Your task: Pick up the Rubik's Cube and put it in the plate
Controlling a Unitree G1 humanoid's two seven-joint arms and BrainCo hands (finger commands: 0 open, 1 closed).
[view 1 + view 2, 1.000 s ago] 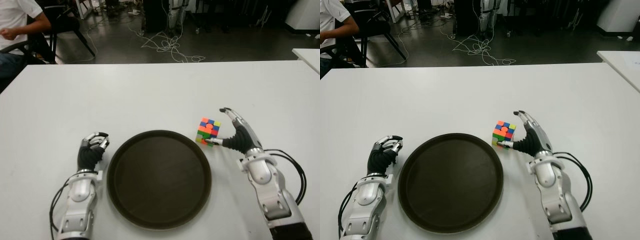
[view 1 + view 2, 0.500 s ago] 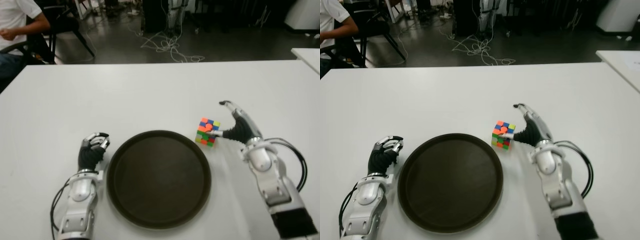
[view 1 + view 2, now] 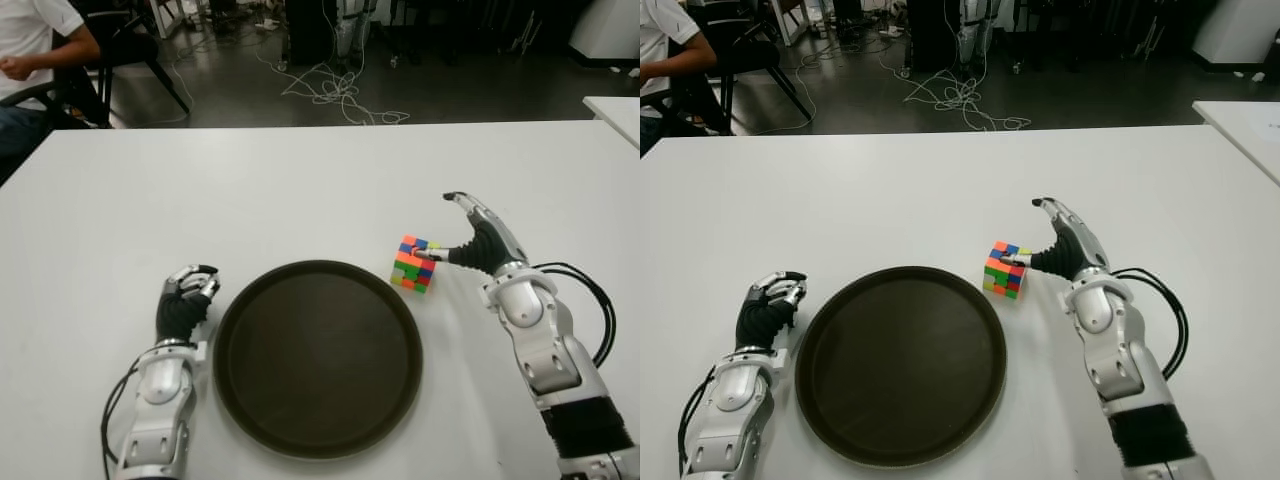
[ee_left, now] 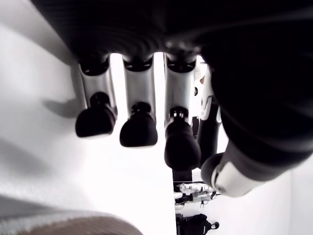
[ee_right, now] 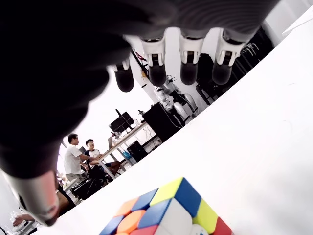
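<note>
Two robot hands on bench, cube not in plate.
Right robot hand (image 3: 478, 243) open, fingers extended, thumb near cube (image 3: 415, 264), no grip; cube on bench (image 3: 300, 190) just beside plate (image 3: 240, 310) rim. Left robot hand (image 3: 184, 300) curled, empty, left of plate.

Bare table (image 3: 300, 190) surrounds the cube (image 3: 414, 264); plate (image 3: 318, 358) just beside.
</note>
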